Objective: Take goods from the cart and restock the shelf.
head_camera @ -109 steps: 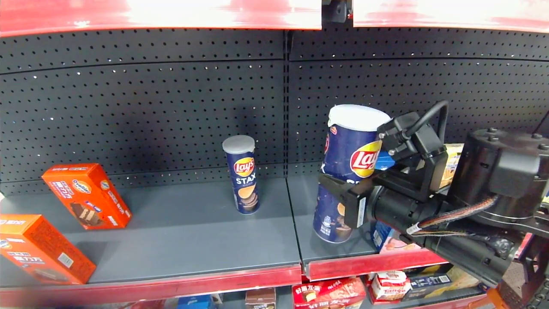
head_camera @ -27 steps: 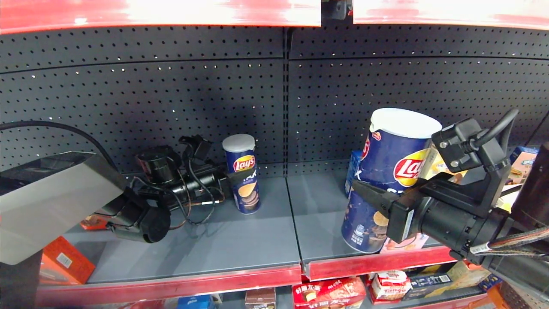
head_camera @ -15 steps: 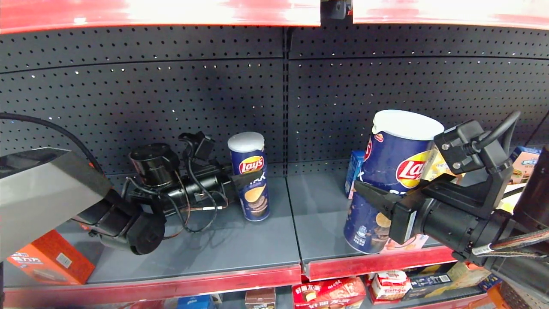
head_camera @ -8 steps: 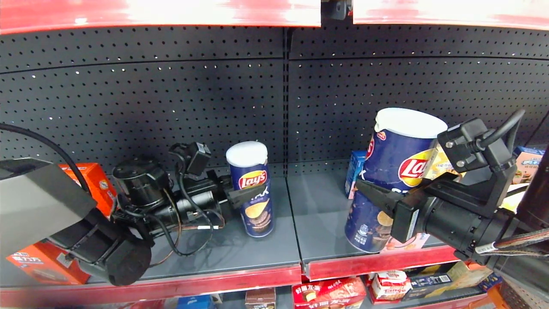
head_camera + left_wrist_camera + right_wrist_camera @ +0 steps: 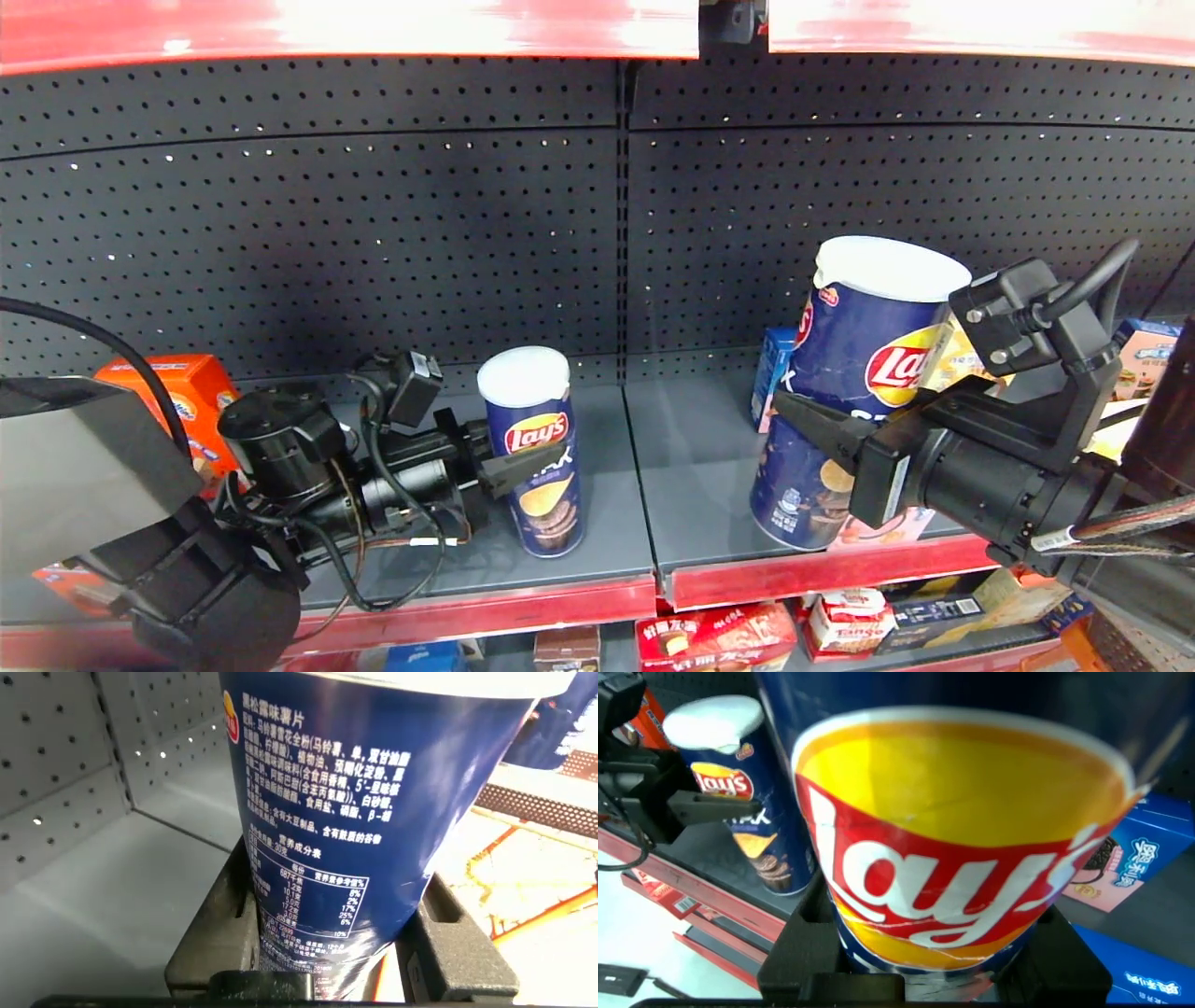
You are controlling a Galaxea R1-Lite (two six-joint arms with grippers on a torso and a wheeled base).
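**At the shelf's front edge: two chip cans, both gripped, both close to the lip**

On the left panel of the grey shelf (image 5: 607,467), the left fingers (image 5: 509,469) are closed around the lower half of the left chip can (image 5: 534,431). The can stands upright with its white lid up. Its base is near the red front lip (image 5: 448,618), and I cannot tell whether it bears on the shelf. In the left wrist view the fingers (image 5: 217,945) bracket the can's printed wall (image 5: 336,812) on both sides, with no gap showing.

On the right panel, the right fingers (image 5: 814,427) are clamped around the waist of the right chip can (image 5: 873,359). This can leans a little and its base is close to the lip. A blue box (image 5: 773,369) stands just behind it. An orange box (image 5: 191,397) sits behind the left arm.

The likely trouble is the edge. If either can were released this far forward, it would have little shelf under it. A tall, narrow tube could tip outward over the lip, and the leaning right can seems most at risk. The smooth round walls could also slip or twist in a side grip. Pushing the right can deeper may knock the blue box. The left arm's cables lie low over the shelf and could catch the orange box as the arm turns.
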